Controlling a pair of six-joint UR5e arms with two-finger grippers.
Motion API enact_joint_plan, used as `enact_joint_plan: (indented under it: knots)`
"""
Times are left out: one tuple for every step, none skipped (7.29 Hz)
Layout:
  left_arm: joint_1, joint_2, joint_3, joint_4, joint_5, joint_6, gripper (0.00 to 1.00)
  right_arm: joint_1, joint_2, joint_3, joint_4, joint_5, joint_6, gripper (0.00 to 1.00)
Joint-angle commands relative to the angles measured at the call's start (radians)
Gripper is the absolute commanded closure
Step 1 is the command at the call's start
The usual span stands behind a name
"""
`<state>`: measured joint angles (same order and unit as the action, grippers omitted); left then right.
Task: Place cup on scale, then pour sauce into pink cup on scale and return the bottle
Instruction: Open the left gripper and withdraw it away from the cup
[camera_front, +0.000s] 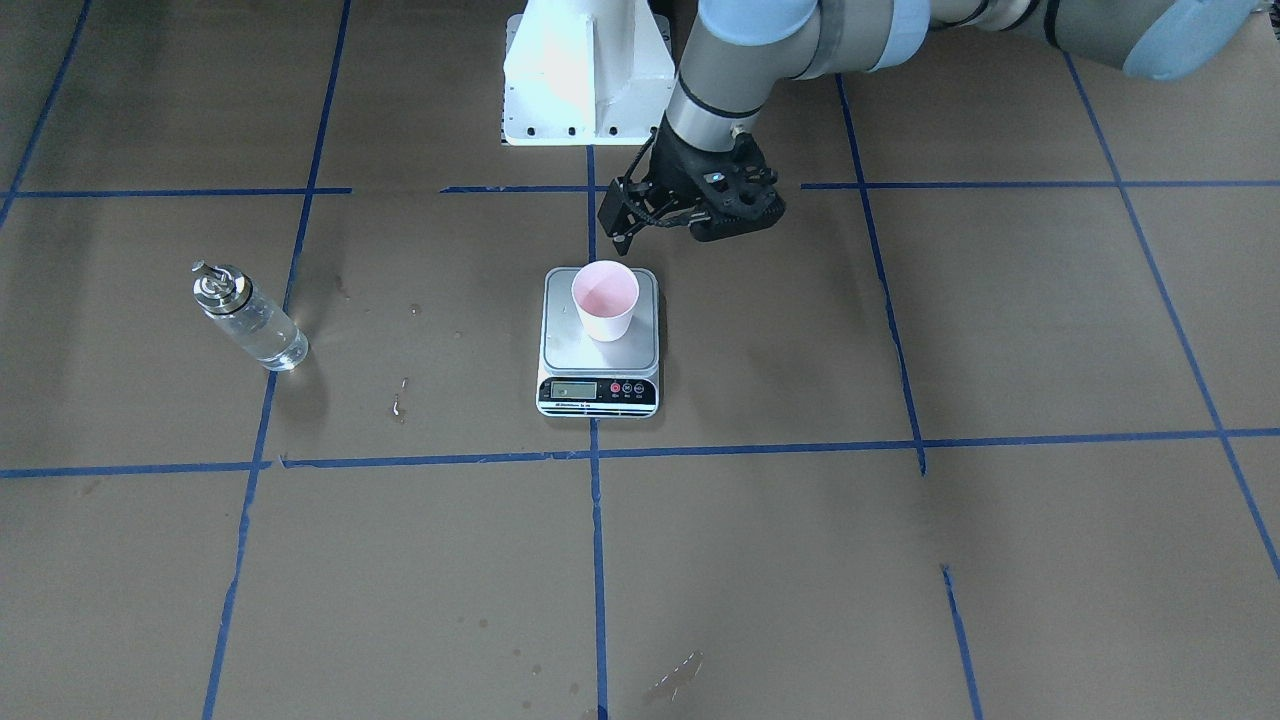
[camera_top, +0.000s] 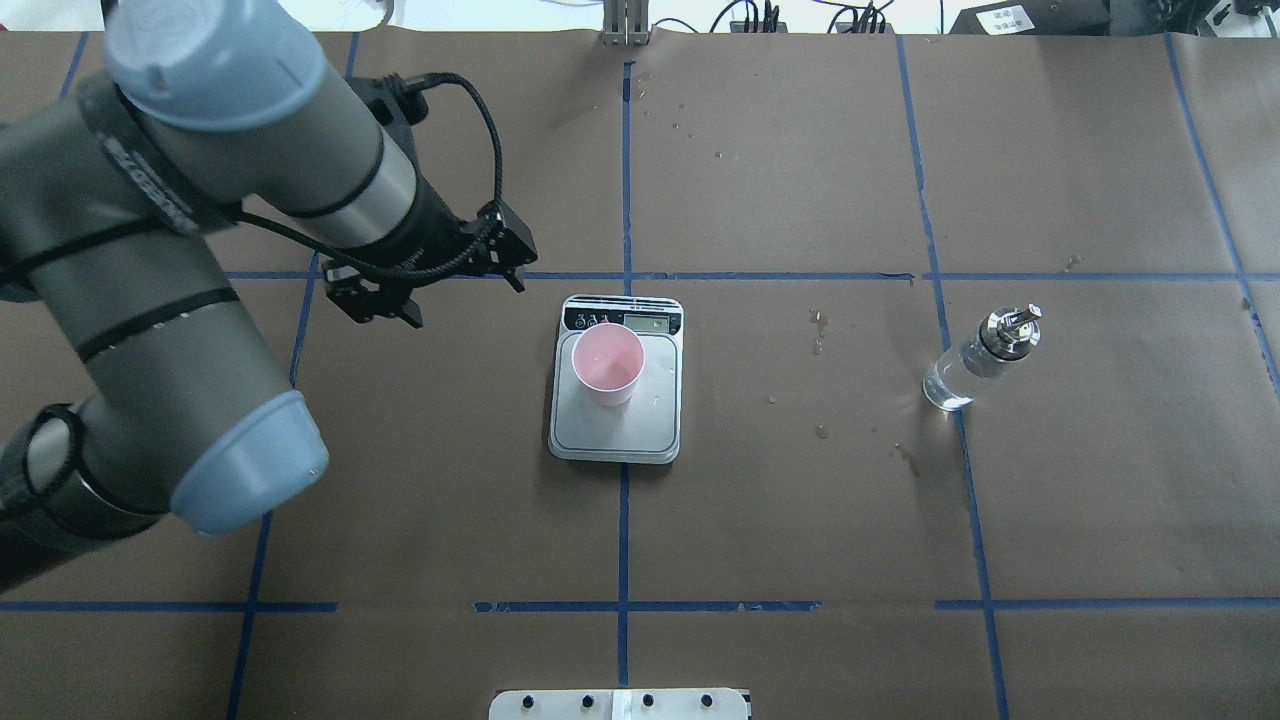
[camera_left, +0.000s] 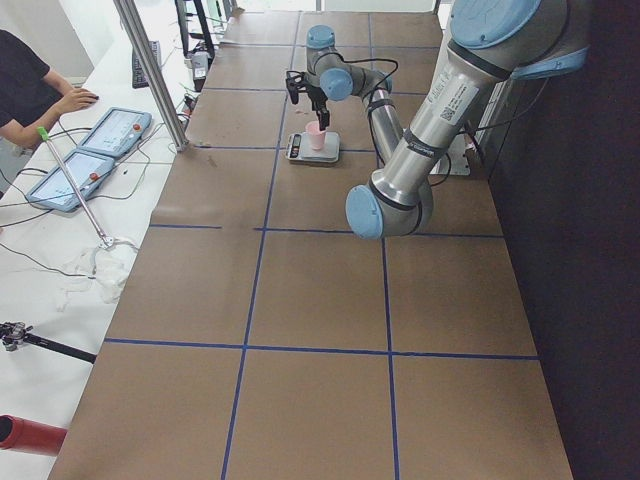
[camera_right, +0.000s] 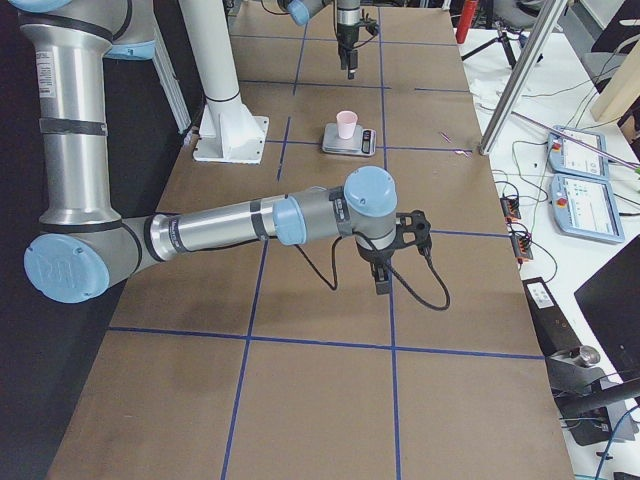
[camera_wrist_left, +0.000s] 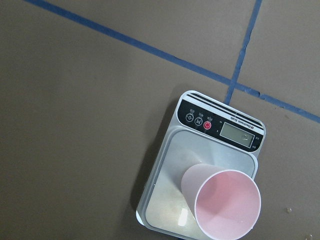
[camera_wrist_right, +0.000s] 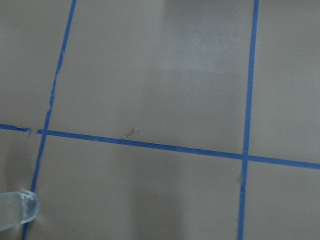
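Note:
The pale pink cup (camera_front: 605, 300) stands upright on the steel platform of the scale (camera_front: 598, 392); both also show in the overhead view, cup (camera_top: 607, 365) and scale (camera_top: 620, 435), and in the left wrist view, cup (camera_wrist_left: 227, 205). My left gripper (camera_top: 465, 300) is open and empty, raised just left of the scale, apart from the cup. The glass bottle (camera_top: 980, 355) with its silver pourer stands upright on my right side, holding clear sauce. My right gripper (camera_right: 385, 275) hovers over the table near it; I cannot tell whether it is open. The bottle's base (camera_wrist_right: 15, 210) shows in the right wrist view.
Brown paper with blue tape lines covers the table. Small liquid drops (camera_top: 820, 325) lie between the scale and the bottle. The white robot base (camera_front: 585, 75) is behind the scale. A metal pole (camera_left: 150, 70) and tablets (camera_left: 110, 130) stand at the operators' side.

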<state>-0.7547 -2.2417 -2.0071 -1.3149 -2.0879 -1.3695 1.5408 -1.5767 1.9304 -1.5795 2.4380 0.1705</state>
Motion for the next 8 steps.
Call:
enact_joint_plan:
  knots:
    - [-0.095, 0.028, -0.048, 0.075, -0.015, 0.116, 0.00, -0.153, 0.015, 0.209, -0.063, -0.010, 0.346, 0.00]
    - [-0.136, 0.069, -0.079, 0.075, -0.017, 0.160, 0.00, -0.262, 0.023, 0.279, -0.060, -0.057, 0.448, 0.00]
    - [-0.200, 0.095, -0.088, 0.094, -0.030, 0.265, 0.00, -0.380, 0.021, 0.356, -0.060, -0.217, 0.552, 0.00]
    - [-0.265, 0.111, -0.088, 0.144, -0.052, 0.409, 0.00, -0.494, 0.023, 0.398, -0.041, -0.308, 0.707, 0.00]
    - [-0.317, 0.131, -0.087, 0.190, -0.054, 0.541, 0.00, -0.586, 0.008, 0.400, 0.060, -0.383, 0.835, 0.00]
    - [-0.375, 0.180, -0.081, 0.194, -0.073, 0.685, 0.00, -0.701, -0.026, 0.409, 0.170, -0.510, 1.003, 0.00]
    - [-0.434, 0.230, -0.065, 0.191, -0.098, 0.837, 0.00, -0.831, -0.064, 0.423, 0.185, -0.691, 1.041, 0.00]
    - [-0.490, 0.238, -0.008, 0.186, -0.098, 0.985, 0.00, -0.938, -0.142, 0.433, 0.246, -0.846, 1.058, 0.00]
